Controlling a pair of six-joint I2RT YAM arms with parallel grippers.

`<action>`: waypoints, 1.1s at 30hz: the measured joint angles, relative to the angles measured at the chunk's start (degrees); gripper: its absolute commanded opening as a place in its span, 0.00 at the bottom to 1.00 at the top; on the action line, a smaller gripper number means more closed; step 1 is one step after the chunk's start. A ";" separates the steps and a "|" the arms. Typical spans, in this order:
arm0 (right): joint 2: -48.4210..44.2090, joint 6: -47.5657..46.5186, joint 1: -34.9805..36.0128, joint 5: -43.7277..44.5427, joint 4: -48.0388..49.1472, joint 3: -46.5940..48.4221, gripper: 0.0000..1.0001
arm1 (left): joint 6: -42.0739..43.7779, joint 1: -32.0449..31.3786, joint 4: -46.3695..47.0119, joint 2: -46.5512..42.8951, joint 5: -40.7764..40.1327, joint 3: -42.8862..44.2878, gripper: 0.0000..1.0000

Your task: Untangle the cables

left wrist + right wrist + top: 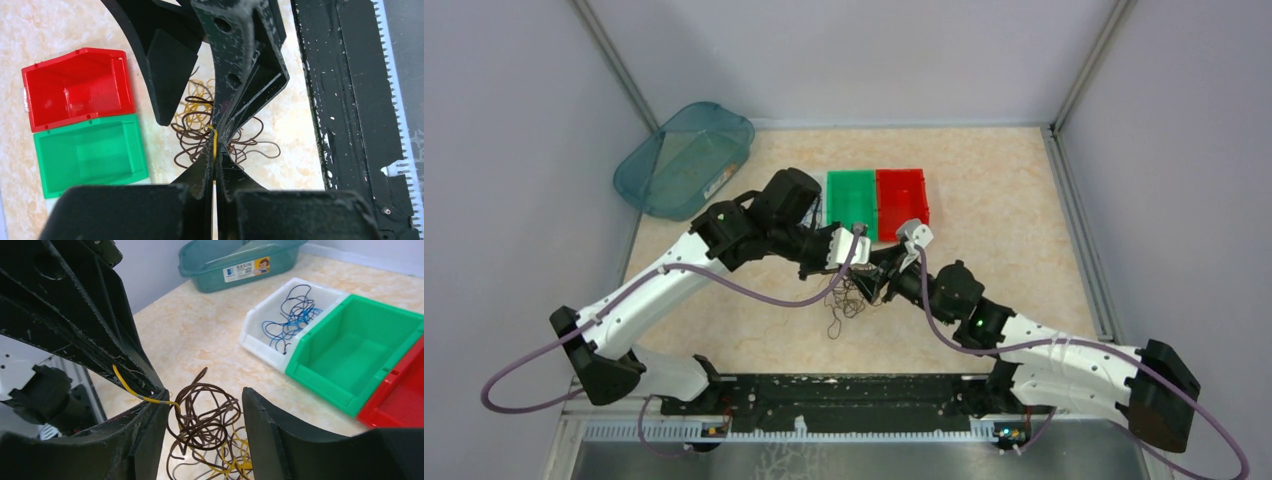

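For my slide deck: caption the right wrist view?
The left gripper pinches a yellow cable from the brown tangle; blue cables lie in the white bin.

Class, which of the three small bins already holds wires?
The white bin, beside the green bin: blue wires lie in it, while the green and the red bin are empty.

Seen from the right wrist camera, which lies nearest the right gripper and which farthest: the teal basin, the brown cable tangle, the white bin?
1. Brown cable tangle: just ahead, low centre.
2. White bin: beyond, centre-right.
3. Teal basin: farthest, at the top.
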 measured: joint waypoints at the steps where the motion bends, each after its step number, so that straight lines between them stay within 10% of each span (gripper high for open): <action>1: 0.02 -1.05 1.03 2.03 0.00 0.00 0.59 | -0.13 -0.11 -0.59 0.31 -0.04 0.42 0.00; 33: 9.33 -1.36 5.79 27.12 24.15 -8.00 0.53 | -0.48 -2.51 -12.41 3.04 10.75 15.91 0.00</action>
